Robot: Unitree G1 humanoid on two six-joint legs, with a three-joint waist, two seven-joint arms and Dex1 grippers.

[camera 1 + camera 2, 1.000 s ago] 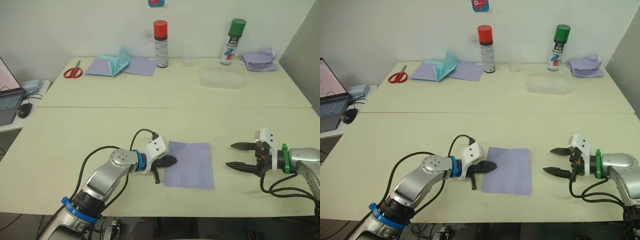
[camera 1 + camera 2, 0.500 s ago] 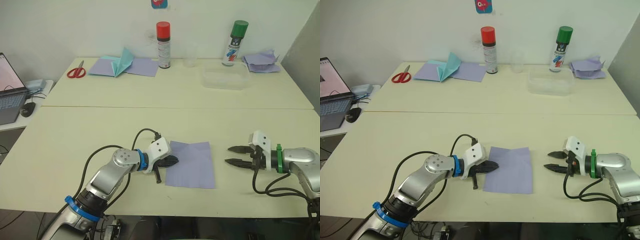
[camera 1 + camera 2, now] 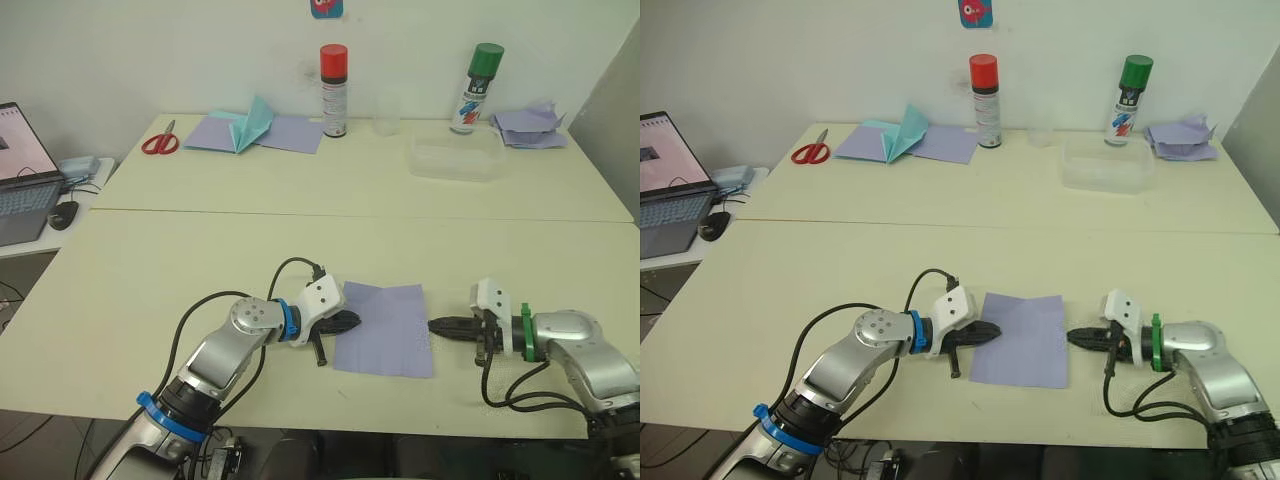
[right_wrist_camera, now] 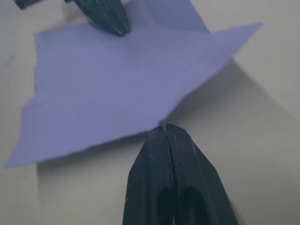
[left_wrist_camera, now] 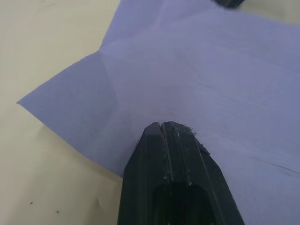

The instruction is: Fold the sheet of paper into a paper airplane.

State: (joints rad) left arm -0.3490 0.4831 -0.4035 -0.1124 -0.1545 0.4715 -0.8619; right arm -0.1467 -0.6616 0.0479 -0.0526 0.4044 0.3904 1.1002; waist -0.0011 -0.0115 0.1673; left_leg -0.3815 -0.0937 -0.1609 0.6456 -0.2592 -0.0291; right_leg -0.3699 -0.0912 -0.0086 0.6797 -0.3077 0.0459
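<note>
The sheet of paper point(image 3: 385, 328), pale lavender with faint creases, lies flat near the table's front edge. My left gripper point(image 3: 350, 320) is shut, its tips point(image 5: 161, 125) pressed down on the sheet's left part. From the right, my right gripper point(image 3: 433, 326) is shut, and its tip point(image 4: 161, 126) meets the sheet's right edge. Whether that edge is pinched between the fingers I cannot tell. The paper airplane is at the back of the table.
At the back stand a teal paper plane point(image 3: 250, 122) on lavender sheets, red scissors point(image 3: 158, 142), a red-capped can point(image 3: 333, 75), a green-capped can point(image 3: 483, 75), a clear tub point(image 3: 455, 158) and a crumpled lavender heap point(image 3: 528, 125). A laptop point(image 3: 20, 190) sits at the far left.
My right gripper has closed from wide open and moved left to the sheet's right edge. The left gripper has stayed on the sheet. The camera has shifted a little.
</note>
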